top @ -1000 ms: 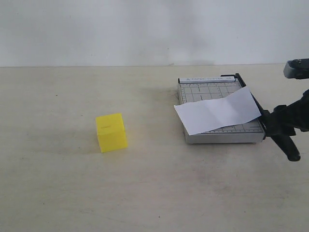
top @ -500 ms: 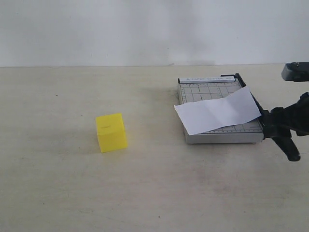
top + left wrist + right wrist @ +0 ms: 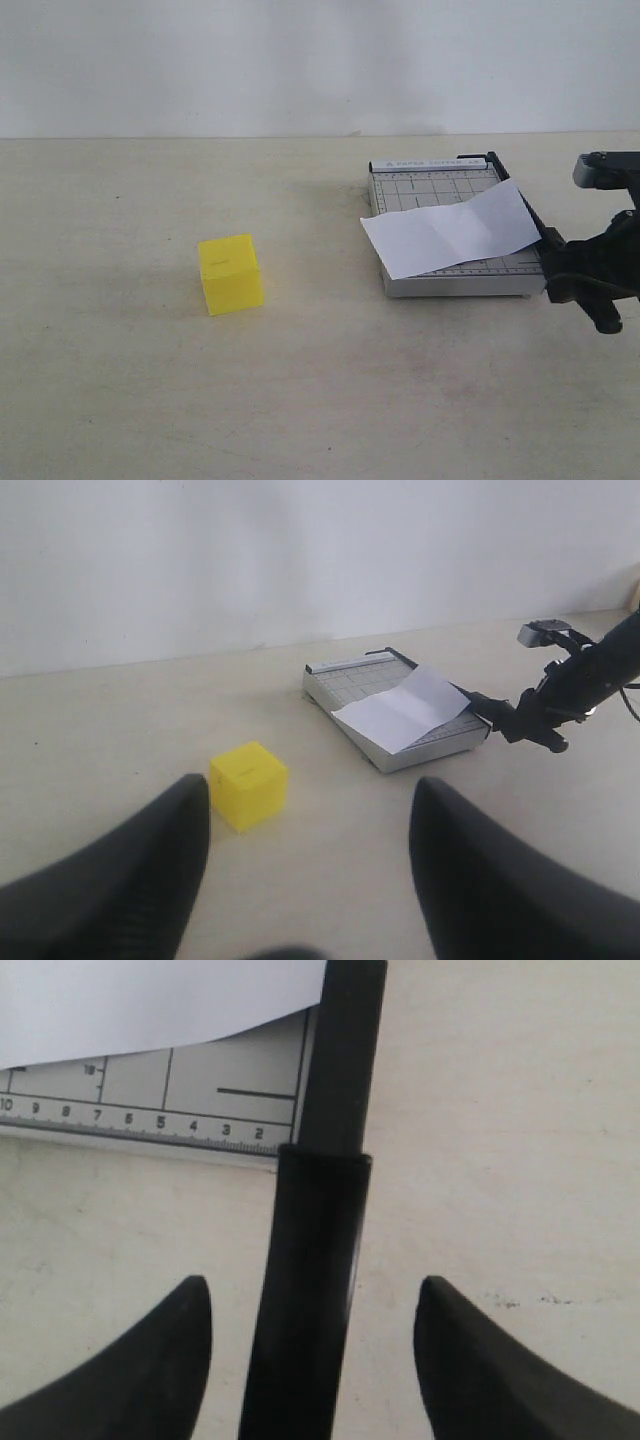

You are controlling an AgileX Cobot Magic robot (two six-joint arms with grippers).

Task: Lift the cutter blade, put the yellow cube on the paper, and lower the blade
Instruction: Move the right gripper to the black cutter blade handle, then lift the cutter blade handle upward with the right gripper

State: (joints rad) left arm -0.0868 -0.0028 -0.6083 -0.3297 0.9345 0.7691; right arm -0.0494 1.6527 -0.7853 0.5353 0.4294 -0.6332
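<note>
Yellow cube (image 3: 231, 274): upright on desk (image 3: 320, 400), plain on top, well apart from trimmer | left tool (image 3: 310, 815): jaws apart, nothing between them | right tool (image 3: 312, 1290): jaws spread astride cutter blade (image 3: 335, 1060) handle, gap each side, no grip | cutter blade: down along base board (image 3: 430, 185) edge | paper (image 3: 450, 235): lying across base board, overhanging its left side
</note>
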